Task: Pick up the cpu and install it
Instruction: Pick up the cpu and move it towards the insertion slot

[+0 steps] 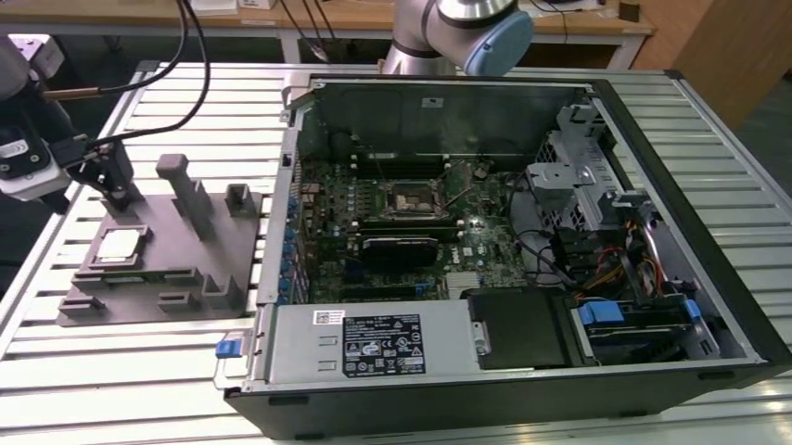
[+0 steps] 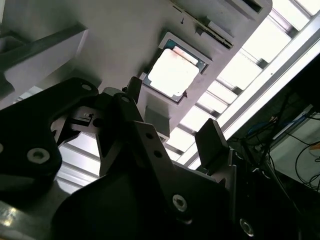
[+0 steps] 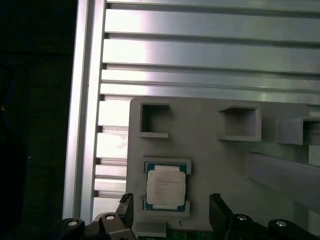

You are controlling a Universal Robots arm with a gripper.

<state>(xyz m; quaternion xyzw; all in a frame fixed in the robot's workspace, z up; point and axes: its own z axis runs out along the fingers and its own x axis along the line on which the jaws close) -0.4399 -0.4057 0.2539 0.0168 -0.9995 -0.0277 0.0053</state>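
Observation:
The cpu (image 1: 118, 246), a small square chip with a shiny metal top, lies flat in a recess of the grey moulded tray (image 1: 185, 264) at the exterior view's left. My gripper (image 1: 119, 193) hangs just above the tray, close behind the chip. In both wrist views the two dark fingers stand apart, open, with the cpu (image 3: 165, 187) (image 2: 174, 73) just beyond their tips and nothing held. The gripper (image 3: 171, 206) (image 2: 172, 112) is not touching the chip. The dark square socket (image 1: 406, 197) sits on the motherboard inside the open computer case.
The open computer case (image 1: 693, 213) lies on a slatted aluminium table (image 1: 148, 371), with a power supply (image 1: 371, 343) at its front. Upright posts of the tray (image 1: 185, 185) rise beside the gripper. Cables (image 1: 185, 56) trail from the wrist.

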